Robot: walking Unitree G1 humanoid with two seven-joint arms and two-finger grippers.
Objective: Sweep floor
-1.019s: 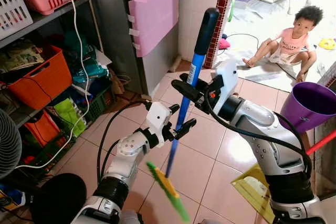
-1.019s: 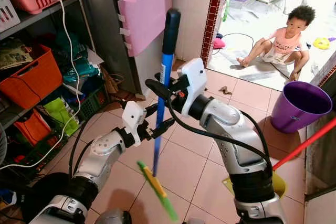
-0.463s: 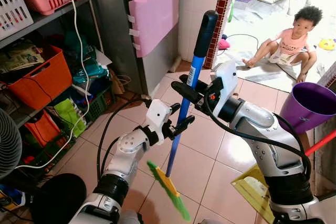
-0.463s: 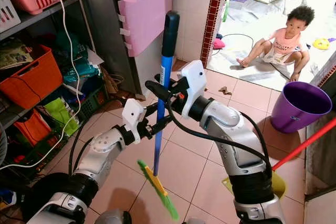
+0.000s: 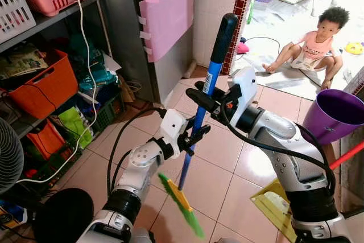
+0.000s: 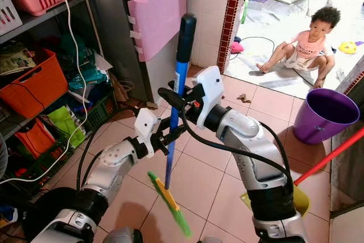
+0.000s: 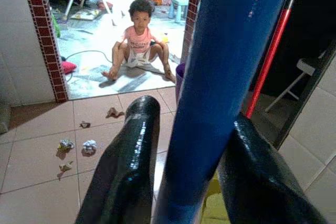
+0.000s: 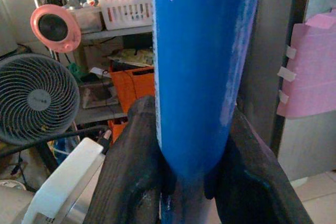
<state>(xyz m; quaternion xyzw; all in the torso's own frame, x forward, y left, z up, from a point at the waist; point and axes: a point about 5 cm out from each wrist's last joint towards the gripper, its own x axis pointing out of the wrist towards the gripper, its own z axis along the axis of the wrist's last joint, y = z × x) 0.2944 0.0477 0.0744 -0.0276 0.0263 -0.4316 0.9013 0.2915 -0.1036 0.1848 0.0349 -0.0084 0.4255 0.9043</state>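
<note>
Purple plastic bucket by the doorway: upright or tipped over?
Upright. The purple plastic bucket stands on the tiled floor with its open mouth facing up; its inside looks dark, contents cannot tell.

Two silver jointed arms, black collars at the elbows, white housings at the wrists, looping black cables, left gripper [image 5: 192, 136] and right gripper [image 5: 200, 95] with long glossy black fingers [image 7: 126, 171]

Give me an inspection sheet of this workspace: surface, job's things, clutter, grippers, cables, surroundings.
Surface: pink tiled floor.
Job's things: blue broom held near upright, green head low; yellow dustpan on floor.
Clutter: paper scraps on tiles.
Grippers: right gripper shut on broom, upper; left gripper open around it lower.
Cables: white cord down the shelves.
Surroundings: seated child, purple bucket, orange crate, fan.
</note>
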